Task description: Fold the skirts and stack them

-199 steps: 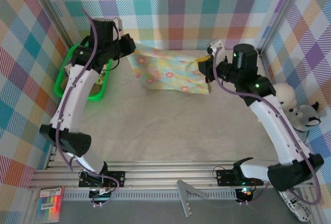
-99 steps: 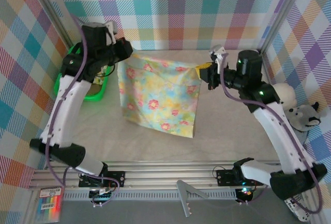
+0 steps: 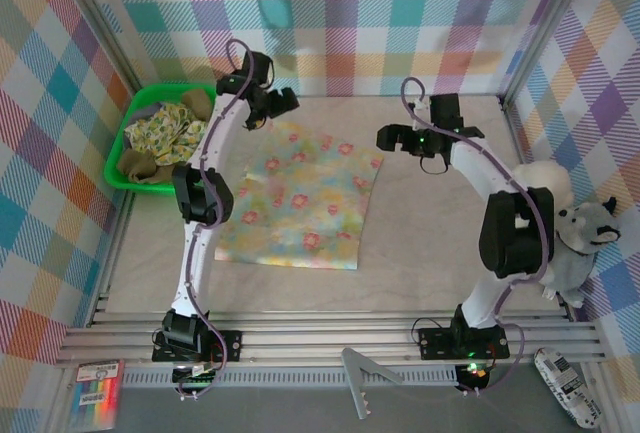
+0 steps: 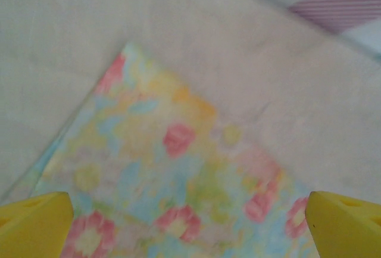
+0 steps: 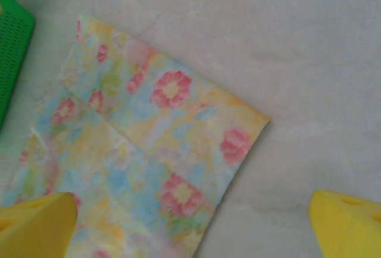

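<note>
Floral skirt (image 3: 300, 198): laid out flat on the table (image 3: 440, 243), spread between the two arms, with no grip seen on it.
Left jaws: held wide apart over the skirt's far left corner. The yellow fingertips (image 4: 33, 222) are seen at either edge of the wrist view, and nothing is clamped.
Right jaws: spread wide too, hung over the far right corner. Nothing is caught between the fingertips (image 5: 345, 222).
Green basket (image 3: 132, 118): set at the far left, near the skirt. A patterned cloth and an olive-brown skirt (image 3: 140, 165) are heaped inside.
Plush toys (image 3: 575, 238): tucked at the right edge.
</note>
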